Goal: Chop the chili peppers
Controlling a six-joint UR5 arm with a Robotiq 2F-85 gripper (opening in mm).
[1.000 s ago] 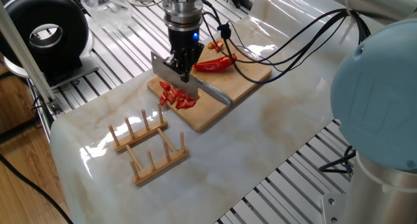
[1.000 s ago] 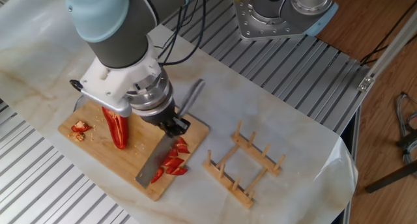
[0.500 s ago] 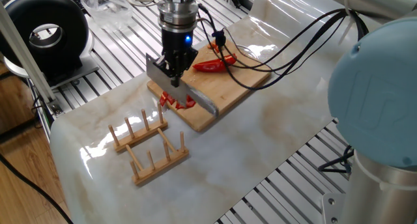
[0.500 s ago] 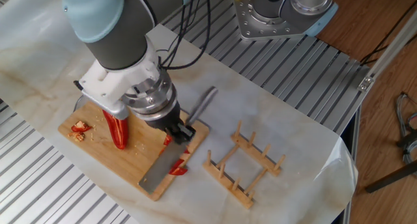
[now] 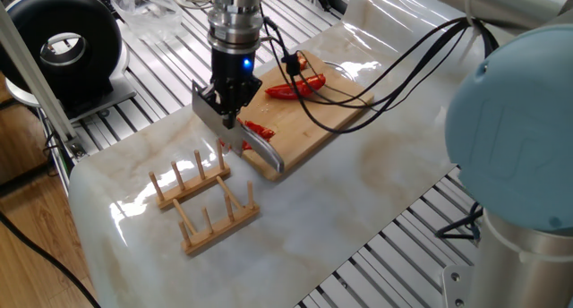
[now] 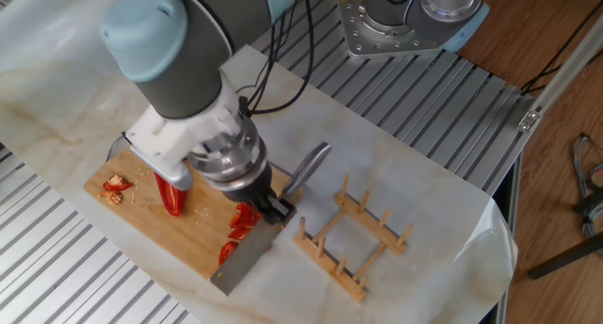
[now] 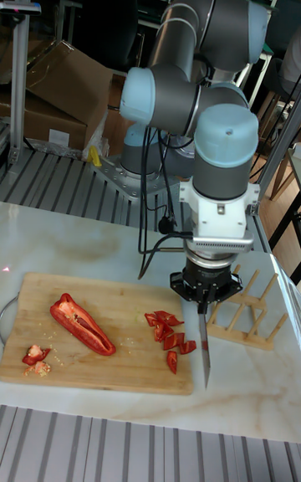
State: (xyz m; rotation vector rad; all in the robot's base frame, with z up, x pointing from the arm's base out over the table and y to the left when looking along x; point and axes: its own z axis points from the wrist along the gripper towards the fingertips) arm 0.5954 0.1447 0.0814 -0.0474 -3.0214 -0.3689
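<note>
Since a second ago the end effector is shifting off the pile of cut bits toward the cutting board's end nearest the wooden rack, carrying the knife with it. It is clamping the knife by the top of the blade near the handle, blade hanging down. The blade is now sitting at that board end (its tip overhanging the edge in the other fixed view), where earlier it was lying across the bits.

The chili peppers: the cut bits are lying exposed on the board just beside the blade; one long uncut half is lying mid-board, with small scraps toward the far end from the rack.

Between board and rack a narrow strip of tabletop is showing; the rack is standing near the blade but apart.
</note>
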